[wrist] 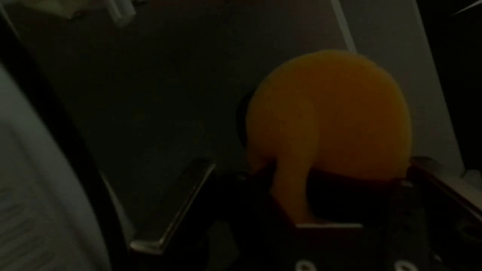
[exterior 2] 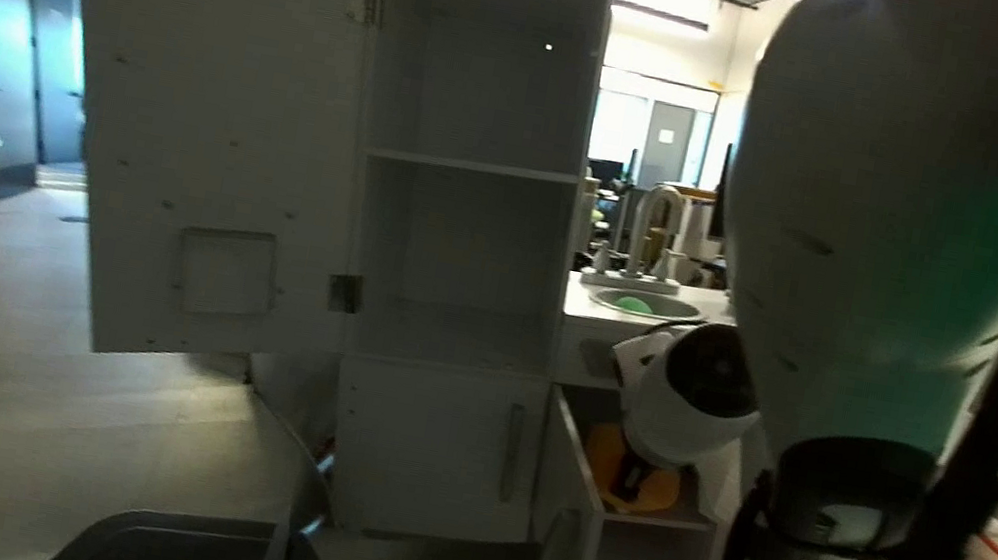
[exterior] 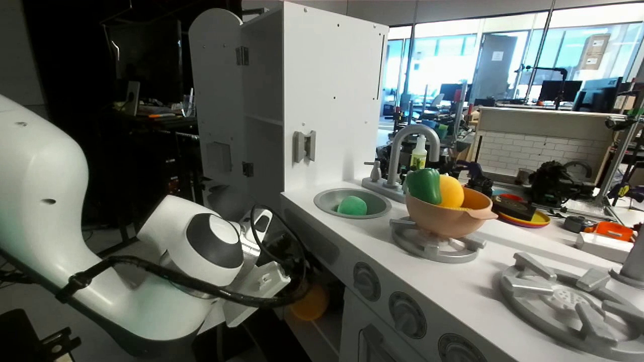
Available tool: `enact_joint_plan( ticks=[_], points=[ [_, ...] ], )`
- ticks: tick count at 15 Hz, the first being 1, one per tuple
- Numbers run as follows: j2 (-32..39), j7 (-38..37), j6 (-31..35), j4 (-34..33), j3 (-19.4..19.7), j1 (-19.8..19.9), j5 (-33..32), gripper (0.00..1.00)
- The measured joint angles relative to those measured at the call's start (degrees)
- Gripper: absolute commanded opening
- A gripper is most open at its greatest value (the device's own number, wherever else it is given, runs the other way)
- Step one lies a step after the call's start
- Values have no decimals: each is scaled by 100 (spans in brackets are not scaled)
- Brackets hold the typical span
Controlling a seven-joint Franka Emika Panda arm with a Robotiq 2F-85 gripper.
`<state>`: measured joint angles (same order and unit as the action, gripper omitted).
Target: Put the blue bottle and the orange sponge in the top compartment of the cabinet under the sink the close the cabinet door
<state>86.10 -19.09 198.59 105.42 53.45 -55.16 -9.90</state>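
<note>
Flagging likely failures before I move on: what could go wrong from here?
The orange sponge sits off-centre in the open claw, so any move of the claw might nudge or drag it. How far back over the shelf it sits is unclear; left too far forward, it could keep the cabinet door from closing. That door stands open beside the arm, which might knock it while backing out.
</note>
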Motion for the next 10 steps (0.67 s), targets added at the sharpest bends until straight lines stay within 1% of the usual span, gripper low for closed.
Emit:
enact_joint_plan(
  ticks=[3,10],
  points=[
    [-10,845,79,106,-179,-57,924,0],
    [-27,3538,303,380,-722,-49,3474,0]
  ],
)
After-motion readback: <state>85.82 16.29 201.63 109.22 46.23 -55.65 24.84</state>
